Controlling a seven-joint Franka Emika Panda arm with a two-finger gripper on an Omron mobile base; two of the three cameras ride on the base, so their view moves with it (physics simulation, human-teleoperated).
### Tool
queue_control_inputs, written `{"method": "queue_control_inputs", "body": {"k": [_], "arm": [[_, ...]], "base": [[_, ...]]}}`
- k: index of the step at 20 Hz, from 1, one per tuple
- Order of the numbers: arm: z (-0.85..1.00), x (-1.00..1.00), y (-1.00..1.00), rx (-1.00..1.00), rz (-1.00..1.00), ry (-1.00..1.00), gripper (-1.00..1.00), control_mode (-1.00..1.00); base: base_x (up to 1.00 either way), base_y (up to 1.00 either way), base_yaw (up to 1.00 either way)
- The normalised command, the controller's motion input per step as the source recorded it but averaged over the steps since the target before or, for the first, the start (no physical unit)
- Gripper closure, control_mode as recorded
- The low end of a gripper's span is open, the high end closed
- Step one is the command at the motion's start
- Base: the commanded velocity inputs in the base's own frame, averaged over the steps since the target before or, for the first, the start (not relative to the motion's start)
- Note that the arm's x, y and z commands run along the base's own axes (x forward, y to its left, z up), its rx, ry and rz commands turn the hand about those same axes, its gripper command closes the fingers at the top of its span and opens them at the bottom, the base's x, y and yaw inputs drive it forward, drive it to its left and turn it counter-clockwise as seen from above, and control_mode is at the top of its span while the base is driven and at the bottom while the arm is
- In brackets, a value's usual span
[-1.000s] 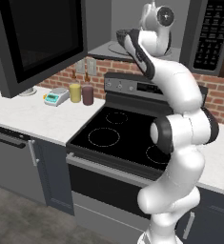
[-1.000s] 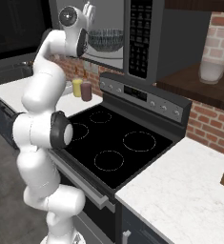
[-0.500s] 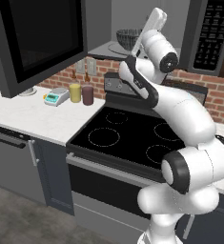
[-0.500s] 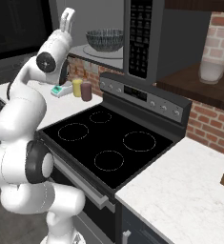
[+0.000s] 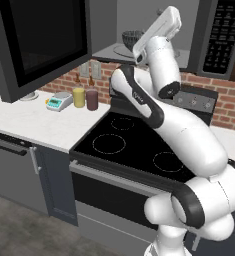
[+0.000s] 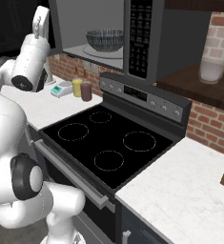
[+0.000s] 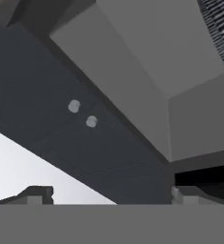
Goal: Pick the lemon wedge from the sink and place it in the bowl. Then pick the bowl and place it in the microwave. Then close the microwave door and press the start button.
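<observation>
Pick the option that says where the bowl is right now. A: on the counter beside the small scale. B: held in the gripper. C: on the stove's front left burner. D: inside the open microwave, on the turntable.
D: the bowl sits on the round turntable inside the microwave, whose door stands open.

The microwave (image 6: 147,43) is dark grey with a paler grey interior and a black keypad strip (image 6: 139,38). Its door (image 5: 36,42), on the left, is dark grey around black glass. The bowl (image 6: 104,39) inside is blue-grey with fine stripes. Below, the stove (image 6: 108,143) is black, with thin pale burner rings. The counter (image 5: 29,122) is mottled white, the far wall (image 6: 213,124) red brick. Two small jars (image 5: 85,98) look yellow and brownish.
</observation>
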Motion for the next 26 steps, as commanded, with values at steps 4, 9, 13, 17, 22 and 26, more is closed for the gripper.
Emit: {"method": "queue_control_inputs", "body": {"k": [4,9,13,17,22,26], "arm": [[0.31,-1.00,0.01,0.00,0.01,0.04,-1.00,-1.00],[0.04,-1.00,0.11,-0.12,0.06,0.20,-1.00,-1.00],[0.00,-1.00,0.36,-0.19,0.04,0.19,-1.00,-1.00],[-0.01,-1.00,0.61,-0.23,0.01,0.12,-1.00,-1.00],[-0.11,-1.00,0.99,-0.04,0.00,-0.24,-1.00,-1.00],[-0.02,-1.00,1.00,0.08,0.00,-0.25,-1.00,-1.00]], "base": [[0.00,0.00,0.00],[0.00,0.00,0.00],[0.00,0.00,0.00],[0.00,0.00,0.00],[0.00,0.00,0.00],[0.00,0.00,0.00]]}}
